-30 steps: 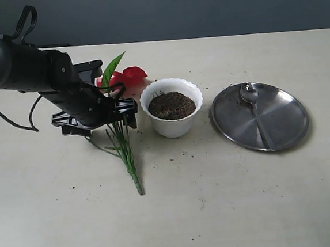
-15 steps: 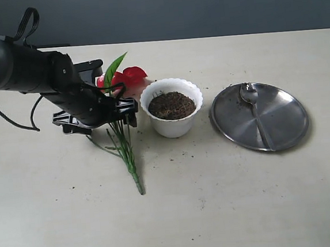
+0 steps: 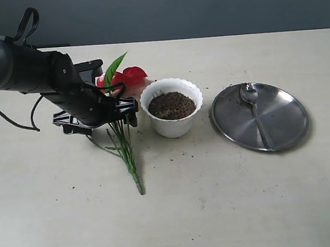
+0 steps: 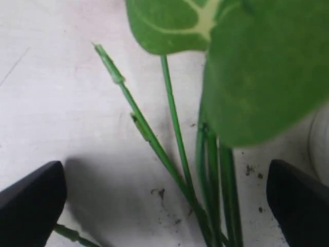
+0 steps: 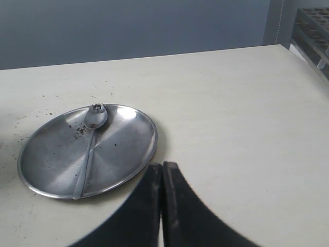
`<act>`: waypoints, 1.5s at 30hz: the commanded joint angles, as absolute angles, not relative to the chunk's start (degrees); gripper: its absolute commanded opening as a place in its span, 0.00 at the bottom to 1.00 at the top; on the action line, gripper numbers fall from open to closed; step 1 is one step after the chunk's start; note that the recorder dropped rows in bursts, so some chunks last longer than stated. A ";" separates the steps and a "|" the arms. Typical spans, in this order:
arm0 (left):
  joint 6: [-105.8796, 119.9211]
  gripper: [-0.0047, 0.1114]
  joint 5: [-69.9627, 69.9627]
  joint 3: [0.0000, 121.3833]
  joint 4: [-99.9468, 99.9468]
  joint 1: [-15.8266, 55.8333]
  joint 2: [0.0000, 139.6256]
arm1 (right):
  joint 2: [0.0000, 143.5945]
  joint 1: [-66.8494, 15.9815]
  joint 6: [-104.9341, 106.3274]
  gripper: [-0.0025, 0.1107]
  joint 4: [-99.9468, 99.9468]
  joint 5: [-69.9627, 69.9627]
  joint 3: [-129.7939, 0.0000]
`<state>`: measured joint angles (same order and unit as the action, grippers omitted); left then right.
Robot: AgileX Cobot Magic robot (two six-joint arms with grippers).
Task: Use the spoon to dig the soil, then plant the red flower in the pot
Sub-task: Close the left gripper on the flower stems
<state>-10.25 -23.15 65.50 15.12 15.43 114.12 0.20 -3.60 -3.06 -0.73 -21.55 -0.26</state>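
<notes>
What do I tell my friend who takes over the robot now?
Left hand open, low over the red flower's stems, not gripping.
Right hand shut, empty, facing the steel plate.
Flower lies on the table beside the pot; soil is in the pot; spoon rests on the plate.
Done: digging, probably; crumbs lie around.
Left: grip the stems, plant the flower in the pot.

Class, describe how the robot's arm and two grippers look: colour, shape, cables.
The left arm is a glossy black cylinder with black cables looping off it. The left gripper has black, blunt fingers; the right gripper has black, curved, tapering ones.
</notes>
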 commanded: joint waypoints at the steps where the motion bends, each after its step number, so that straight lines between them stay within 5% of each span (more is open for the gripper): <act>1: -10.39 0.89 -24.47 66.42 15.59 15.60 114.23 | 0.00 -3.80 -2.81 0.02 -0.74 -20.84 0.00; 24: -11.69 0.89 -25.82 68.83 12.46 17.75 114.73 | 0.00 -3.80 -2.81 0.02 -0.59 -20.98 0.00; 34: -13.33 0.67 -26.84 68.83 9.29 17.75 114.73 | 0.00 -3.80 -2.81 0.02 -0.59 -20.98 0.00; 45: -13.33 0.67 -27.99 68.83 9.14 17.75 116.80 | 0.00 -3.80 -2.81 0.02 -0.72 -20.83 0.00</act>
<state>-13.04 -27.32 68.56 9.12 17.34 115.78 0.20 -3.60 -3.06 -0.73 -21.55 -0.26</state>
